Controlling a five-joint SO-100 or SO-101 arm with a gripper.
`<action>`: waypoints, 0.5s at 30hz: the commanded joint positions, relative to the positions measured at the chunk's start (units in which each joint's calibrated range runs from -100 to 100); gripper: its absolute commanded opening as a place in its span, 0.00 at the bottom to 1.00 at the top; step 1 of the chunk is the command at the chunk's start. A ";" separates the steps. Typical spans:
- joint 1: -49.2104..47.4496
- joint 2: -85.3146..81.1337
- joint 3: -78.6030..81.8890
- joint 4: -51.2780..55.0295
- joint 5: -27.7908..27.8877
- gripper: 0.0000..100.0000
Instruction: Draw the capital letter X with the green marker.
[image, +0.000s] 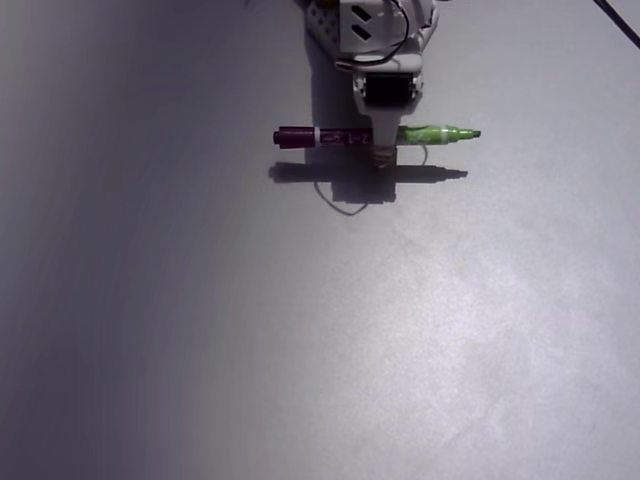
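**Marker Held Level; No X Visible**

At the top centre of the fixed view, the gripper (381, 155) reaches down into the frame from the arm's white housing. The jaws are clenched around the marker (345, 136) at about mid-length, just where the magenta middle meets the green front. The marker lies horizontal in the view, maroon rear end to the left and green tip to the right.

A dark shadow of gripper and marker falls on the table (330, 340) slightly below them, offset from the marker; this suggests the marker is held off the surface, not resting on it.

Status of drawing:
- No cross of two green strokes can be made out on the table.
- A thin curved line shows just below the shadow, and a faint loop right of the gripper. Whether either is ink cannot be told.

Judgement: grasp complete. Both strokes of the X appear outstanding. The tip points sideways and would need tilting down to the surface before marking.
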 joint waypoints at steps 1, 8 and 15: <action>-0.43 1.16 2.06 7.90 -0.59 0.01; 2.61 1.16 2.06 5.04 0.00 0.01; 1.66 1.08 0.98 -9.42 8.21 0.01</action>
